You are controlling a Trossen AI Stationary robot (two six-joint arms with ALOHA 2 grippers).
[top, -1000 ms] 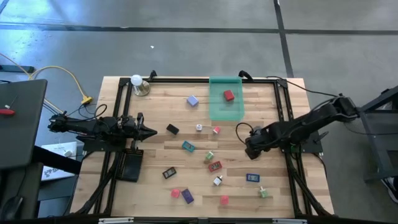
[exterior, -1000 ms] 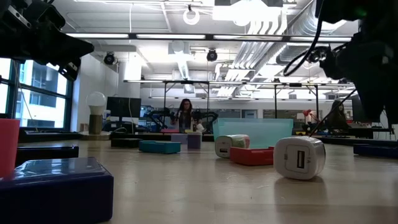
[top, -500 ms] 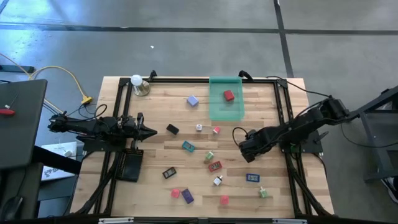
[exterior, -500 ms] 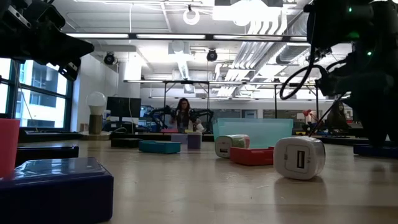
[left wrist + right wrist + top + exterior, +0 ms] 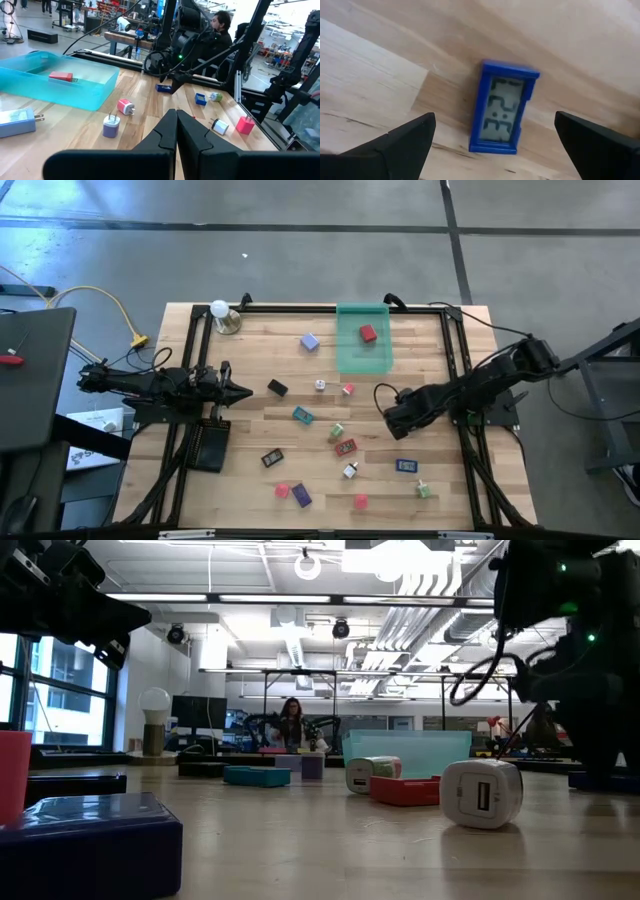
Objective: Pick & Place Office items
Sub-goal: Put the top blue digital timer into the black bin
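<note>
- Right tool: over the desk's right half, above a blue clock; fingers spread wide to either side of the clock, holding nothing. The clock lies flat on the wood, display up.
- Left tool: at the desk's left edge, fingers pressed together, nothing between them; well apart from the items.
- Desk: light wood planks inside a black frame.
- Green tray: translucent, at the far middle of the desk; a red block lies inside it.
- Lilac block: just left of the tray.
- Black block: nearest item to the left tool.
- Small white piece and pink plug: side by side below the tray.
- Teal block, green piece, red flat piece: clustered mid-desk.
- Black flat piece: left of that cluster.
- White charger: below the red flat piece; in the low view its port faces the camera.
- Near edge: pink block beside a purple block; second pink block; pale green piece.
- Bulb on a base: far left corner.
- Black tray: on the left frame, near the left arm.
- Person: seated in the room behind.
</note>
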